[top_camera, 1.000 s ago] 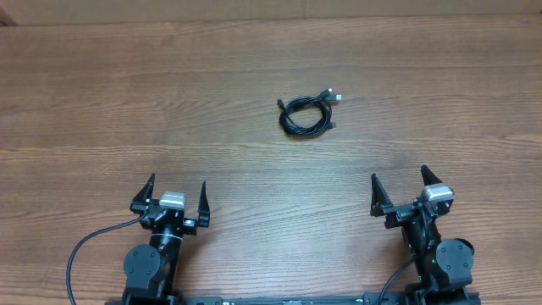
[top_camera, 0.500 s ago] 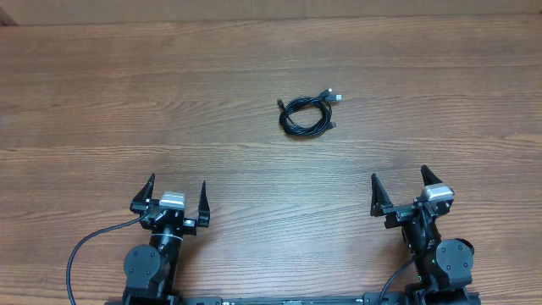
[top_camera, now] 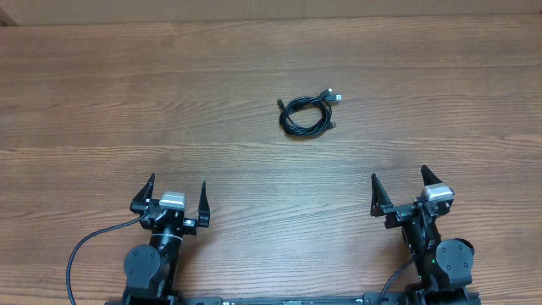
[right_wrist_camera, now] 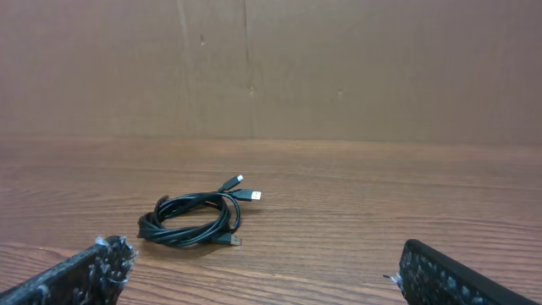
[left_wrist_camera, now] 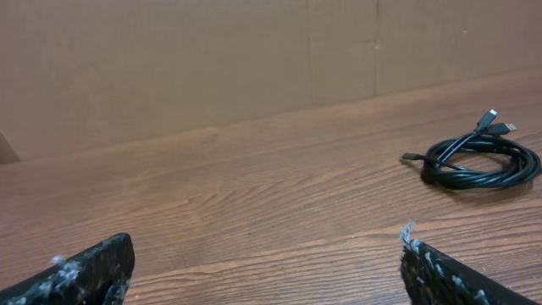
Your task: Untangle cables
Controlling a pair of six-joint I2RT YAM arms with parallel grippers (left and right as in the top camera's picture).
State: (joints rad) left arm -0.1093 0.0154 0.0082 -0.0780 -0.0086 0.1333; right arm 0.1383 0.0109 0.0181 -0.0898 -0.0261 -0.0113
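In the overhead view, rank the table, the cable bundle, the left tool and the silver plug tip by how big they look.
Largest: the table.
Next: the left tool, then the cable bundle.
Smallest: the silver plug tip.

Cables (top_camera: 306, 116) lie on the table (top_camera: 127, 102), ahead of left pincer (top_camera: 177, 183) and right pincer (top_camera: 399, 175).

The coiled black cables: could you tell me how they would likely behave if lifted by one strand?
The cables look thin and loosely looped, so they would probably sag limply. The coil may partly unwind. The plug ends stick out free and might dangle or snag.
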